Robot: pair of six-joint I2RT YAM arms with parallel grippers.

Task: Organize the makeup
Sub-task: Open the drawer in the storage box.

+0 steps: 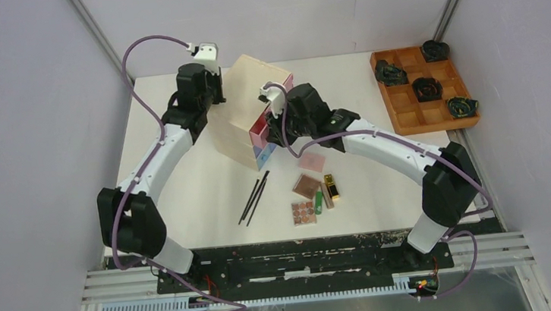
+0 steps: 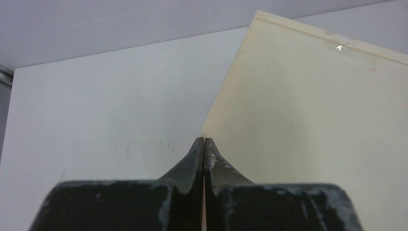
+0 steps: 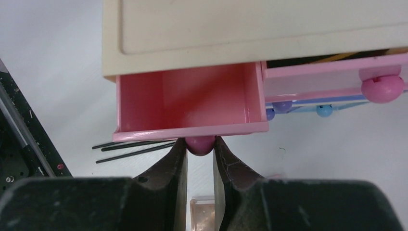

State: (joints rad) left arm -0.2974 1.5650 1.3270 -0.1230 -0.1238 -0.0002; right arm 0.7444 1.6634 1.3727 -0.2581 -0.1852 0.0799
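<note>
Thin black sticks [image 3: 130,144] partly behind pink drawer [image 3: 192,129]

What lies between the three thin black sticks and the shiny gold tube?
A square brown palette and a slim brownish piece lie between the three thin black sticks and the shiny gold tube. The top view shows it.

Chest [image 1: 242,113] stands rear of centre on table [image 1: 185,195]; sticks [image 1: 257,199] and palettes [image 1: 307,186] lie before it; grid tray [image 1: 425,114] at right rear.

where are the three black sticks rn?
Top view: the three black sticks lie together on the table, below the wooden chest and left of the brown palette.
</note>
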